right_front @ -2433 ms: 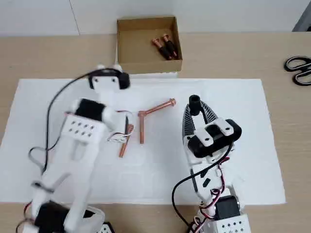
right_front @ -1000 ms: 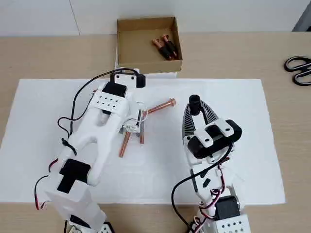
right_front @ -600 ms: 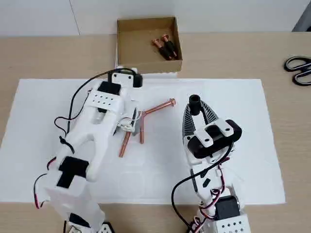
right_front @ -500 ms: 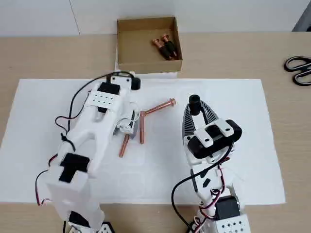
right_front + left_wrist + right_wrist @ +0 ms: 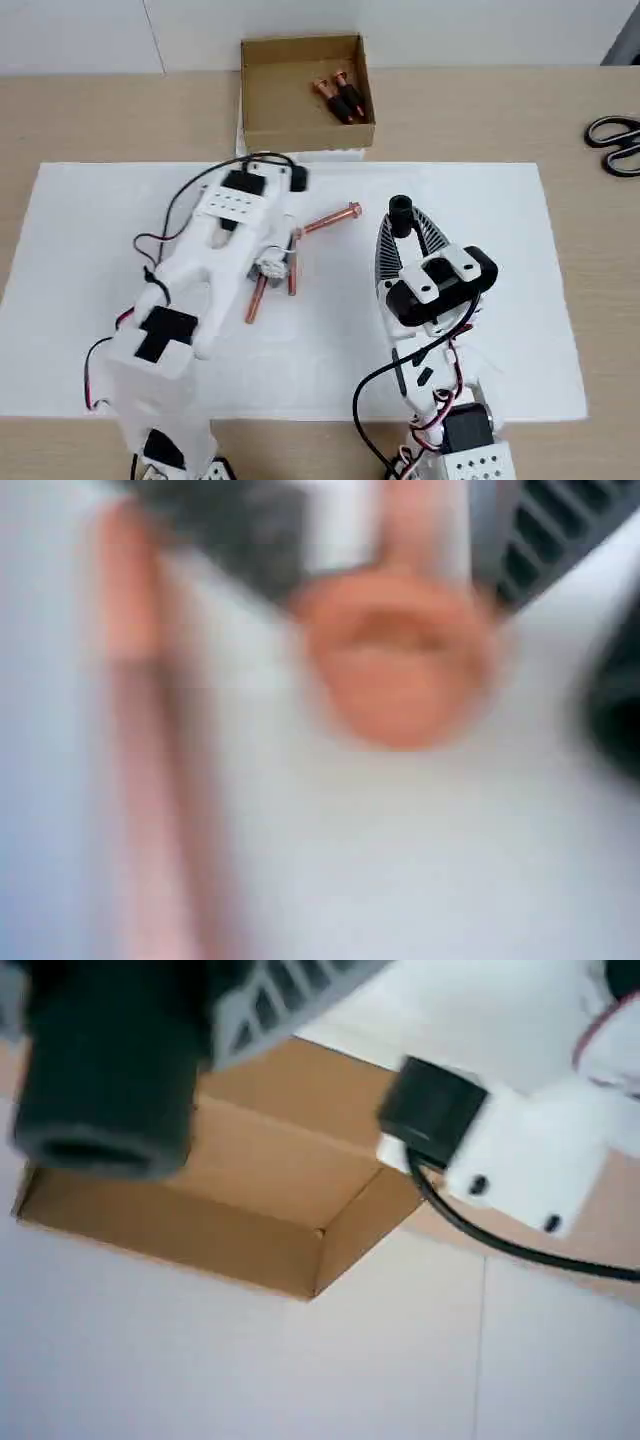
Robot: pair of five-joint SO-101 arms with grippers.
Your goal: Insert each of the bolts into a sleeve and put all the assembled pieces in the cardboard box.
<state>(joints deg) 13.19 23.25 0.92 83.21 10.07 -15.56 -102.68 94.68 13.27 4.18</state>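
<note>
One cardboard box is counted. Two assembled pieces are found inside it, one piece and another piece. Three loose bolts are seen on the single white sheet: a first bolt, a second bolt and a third bolt. One black sleeve is counted outside the box. One pair of scissors is seen. Two arms are counted, the left arm and the right arm.

Loose copper bolts; black sleeve gripped.
</note>
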